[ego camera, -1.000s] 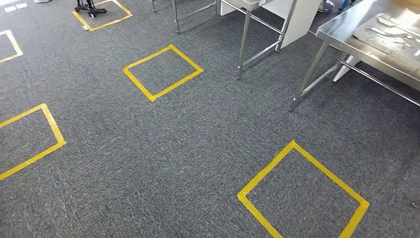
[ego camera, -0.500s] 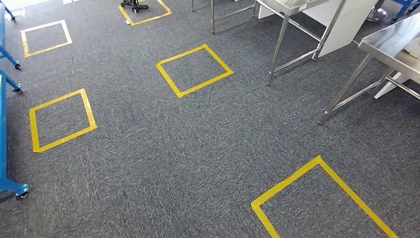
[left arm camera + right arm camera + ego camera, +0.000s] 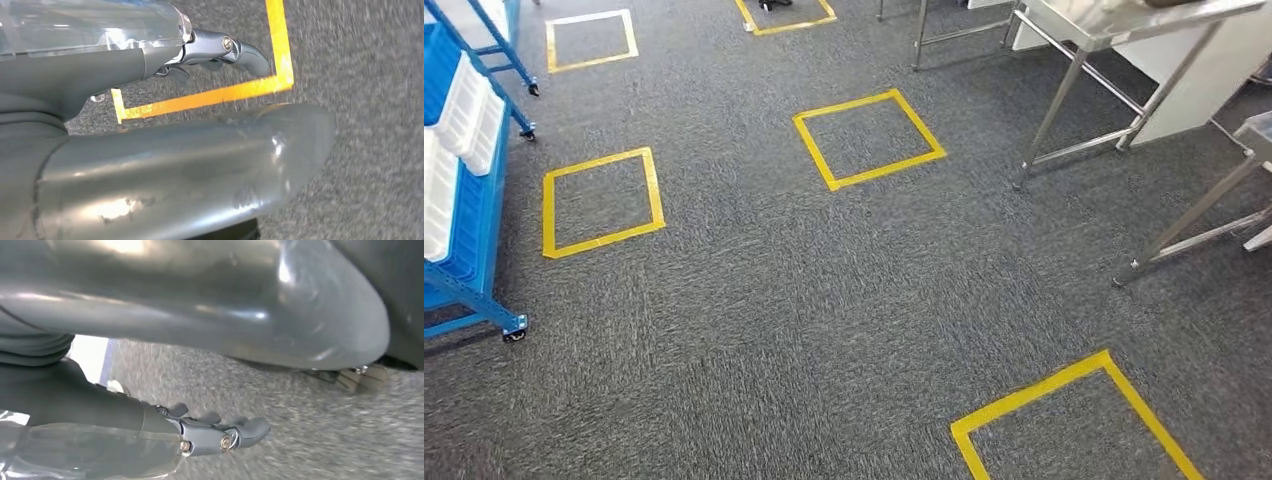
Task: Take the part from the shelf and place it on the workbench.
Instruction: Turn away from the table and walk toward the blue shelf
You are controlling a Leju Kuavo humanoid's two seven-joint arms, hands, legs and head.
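Observation:
A blue wheeled shelf carrying white bins stands at the left edge of the head view; what the bins hold is hidden from this angle. A steel workbench stands at the back right, and the corner of a second steel table shows at the right edge. My left hand hangs over the carpet, its fingers apart and holding nothing. My right hand hangs the same way, its fingers stretched out and empty.
Grey carpet is marked with several yellow tape squares, one in the middle, one by the shelf and one at the front right. Table legs reach the floor on the right. A white panel stands behind the bench.
The camera has swung to the left. The blue shelf has come into the picture on the left, and the steel tables have slid towards the right edge.

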